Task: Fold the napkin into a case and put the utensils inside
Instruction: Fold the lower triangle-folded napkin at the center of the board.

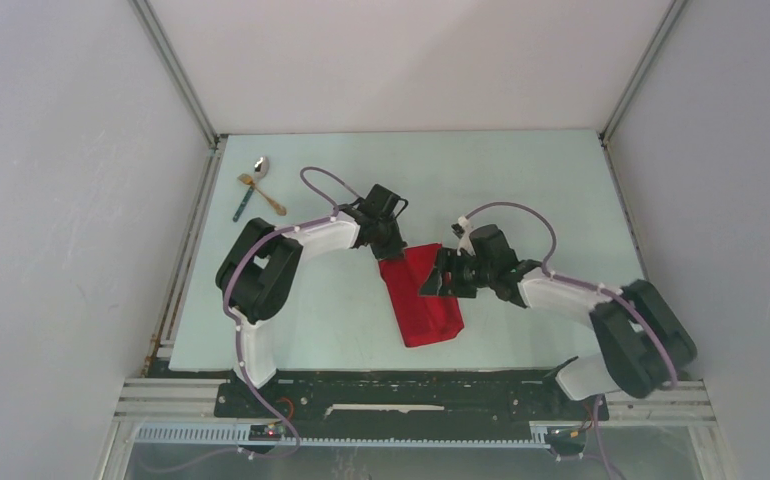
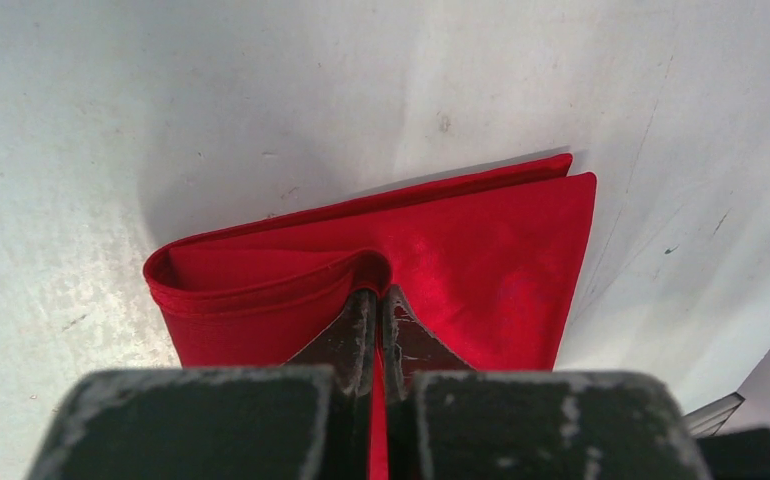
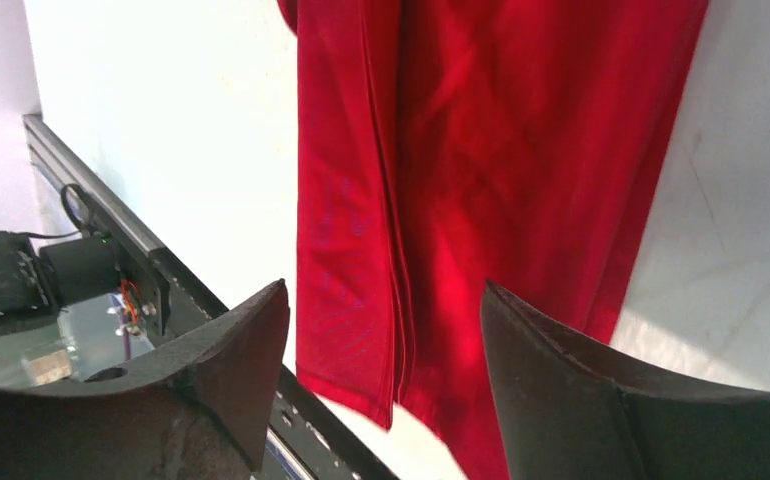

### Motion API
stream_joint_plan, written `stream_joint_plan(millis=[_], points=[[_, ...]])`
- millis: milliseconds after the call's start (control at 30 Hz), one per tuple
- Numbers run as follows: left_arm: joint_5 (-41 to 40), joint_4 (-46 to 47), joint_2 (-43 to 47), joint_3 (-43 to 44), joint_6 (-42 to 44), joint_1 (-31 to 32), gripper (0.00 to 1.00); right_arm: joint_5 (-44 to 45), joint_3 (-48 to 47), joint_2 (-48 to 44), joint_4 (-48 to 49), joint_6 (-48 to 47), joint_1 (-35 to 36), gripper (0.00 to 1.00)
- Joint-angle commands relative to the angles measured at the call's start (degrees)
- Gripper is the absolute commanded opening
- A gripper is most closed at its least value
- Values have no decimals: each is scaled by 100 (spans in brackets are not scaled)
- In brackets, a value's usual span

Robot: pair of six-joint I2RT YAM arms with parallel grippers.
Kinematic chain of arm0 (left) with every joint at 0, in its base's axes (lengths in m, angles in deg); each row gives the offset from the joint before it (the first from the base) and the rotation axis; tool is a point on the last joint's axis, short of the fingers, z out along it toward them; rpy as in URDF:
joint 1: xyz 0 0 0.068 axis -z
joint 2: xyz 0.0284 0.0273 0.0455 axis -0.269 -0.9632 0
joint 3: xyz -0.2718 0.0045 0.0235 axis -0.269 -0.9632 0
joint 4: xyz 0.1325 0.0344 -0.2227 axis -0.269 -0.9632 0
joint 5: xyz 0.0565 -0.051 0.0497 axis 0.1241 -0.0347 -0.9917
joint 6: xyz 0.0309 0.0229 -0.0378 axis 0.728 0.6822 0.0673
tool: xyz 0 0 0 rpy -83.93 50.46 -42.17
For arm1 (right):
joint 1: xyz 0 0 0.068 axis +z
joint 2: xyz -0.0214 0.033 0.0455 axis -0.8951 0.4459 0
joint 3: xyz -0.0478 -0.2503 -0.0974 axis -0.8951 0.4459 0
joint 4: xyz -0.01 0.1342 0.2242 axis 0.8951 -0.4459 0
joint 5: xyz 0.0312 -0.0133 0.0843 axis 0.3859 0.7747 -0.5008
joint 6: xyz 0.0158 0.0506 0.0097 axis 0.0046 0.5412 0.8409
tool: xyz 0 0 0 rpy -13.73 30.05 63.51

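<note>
napkin (image 1: 423,300): folded into a long packet, mid worktop (image 1: 531,190), between the two grippers.
left gripper (image 2: 376,292): closed, pinching the top layer at the napkin's far end, which stands raised like an open mouth.
right gripper (image 3: 386,300): jaws wide apart, holding nothing, over the napkin's right edge.
utensils (image 1: 253,187): far left corner, crossed over each other.

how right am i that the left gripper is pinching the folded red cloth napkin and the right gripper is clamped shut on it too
Half right. The right gripper is open, not clamped: the right wrist view shows its fingers wide apart, the folded red cloth napkin lying past the gap. The left gripper is indeed pinching the napkin's edge.
</note>
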Motion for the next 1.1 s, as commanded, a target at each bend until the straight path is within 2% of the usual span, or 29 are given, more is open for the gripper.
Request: stream_joint_plan(millis=[0,300,433,633,733,900,967,1067], points=[[61,120,186,86,155,62,0,-810,-453,863,1191,14,-252,75],[143,118,283,90,201,84,0,-1108,-1139,2039,1421,-74,-351,58],[47,8,317,135,252,90,0,-1150,-1209,2211,1500,-1,-381,48],[188,-9,311,199,316,88,0,-1136,-1314,2431,1422,13,-373,45],[205,-13,320,205,333,90,0,-1049,-1344,2467,1426,31,-348,37],[236,-16,329,224,359,87,0,-905,-1401,2482,1421,117,-311,33],[259,-17,345,226,373,90,0,-863,-1399,2498,1412,190,-299,27],[324,-16,367,243,410,86,1,-812,-1374,2524,1490,410,-266,7]])
